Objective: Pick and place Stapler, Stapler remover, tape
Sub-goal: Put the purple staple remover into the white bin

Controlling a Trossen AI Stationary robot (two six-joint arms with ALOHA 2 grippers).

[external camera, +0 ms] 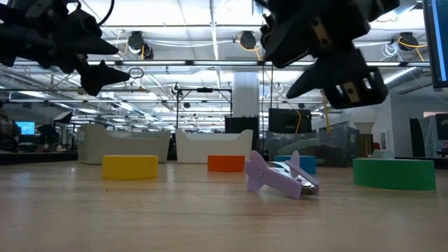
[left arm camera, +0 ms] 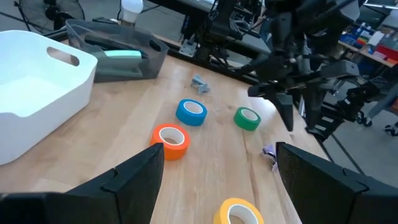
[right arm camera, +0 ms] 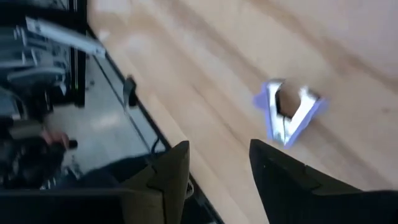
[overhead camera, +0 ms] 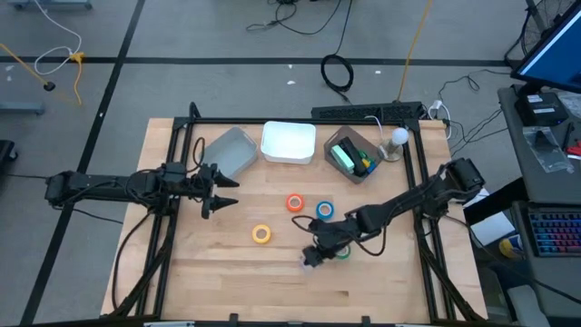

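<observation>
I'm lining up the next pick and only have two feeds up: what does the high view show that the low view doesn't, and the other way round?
Only the high view: the white bin's bare inside, and the dark bin holding green and yellow items.

Only the low view: the purple staple remover lying on the table, clear of the right pincer hanging open above it.

Both: the yellow, orange and blue tape rolls, and the left pincer waiting open off the table.

Lilac staple remover [external camera: 280,178] lying on its side on bare wood, jaws apart, unheld. Green tape roll [overhead camera: 342,253] flat just beside it at 3 o'clock. Blue roll [overhead camera: 325,211] and red-orange roll [overhead camera: 295,203] flat at 12; yellow roll [overhead camera: 261,233] flat at 10. Green stapler [overhead camera: 343,157] in grey bin, 1 o'clock.
</observation>
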